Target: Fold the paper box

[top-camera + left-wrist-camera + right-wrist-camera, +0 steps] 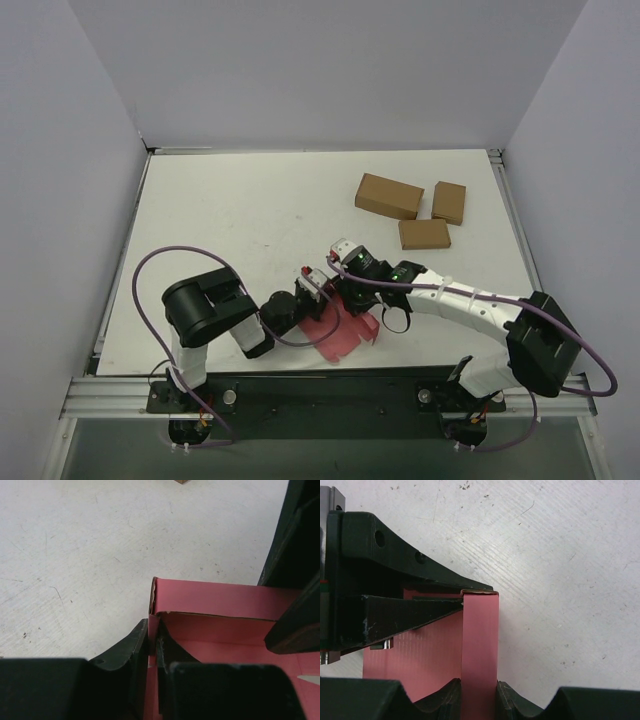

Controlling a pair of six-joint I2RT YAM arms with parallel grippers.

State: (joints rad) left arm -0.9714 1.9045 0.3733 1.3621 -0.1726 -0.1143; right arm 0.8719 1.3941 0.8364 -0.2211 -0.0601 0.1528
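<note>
The paper box lies at the near edge of the bench, at about 6 o'clock in the top view and a little right of centre, between my two arm bases. It is pink-red card, partly raised. In my left wrist view a side wall stands up and meets a second wall at a corner, with the floor of the box showing inside. In my right wrist view a narrow strip of the same card runs upward toward 12 o'clock, beside a wider pink panel at its 9 o'clock.

My left end effector is clamped on the paper box. In its own view the two black fingers pinch the upright wall just below the corner, one on each face. A dark finger of my right arm crosses the box at 3 o'clock there.

My right end effector is also clamped on the paper box. Its fingers close on the narrow strip from both sides. From that wrist I see my left end effector reaching in from 9 o'clock, its tips meeting the top of the strip.

Well apart from the box, toward 1 o'clock on the bench, lie three brown cardboard boxes, close to one another.
</note>
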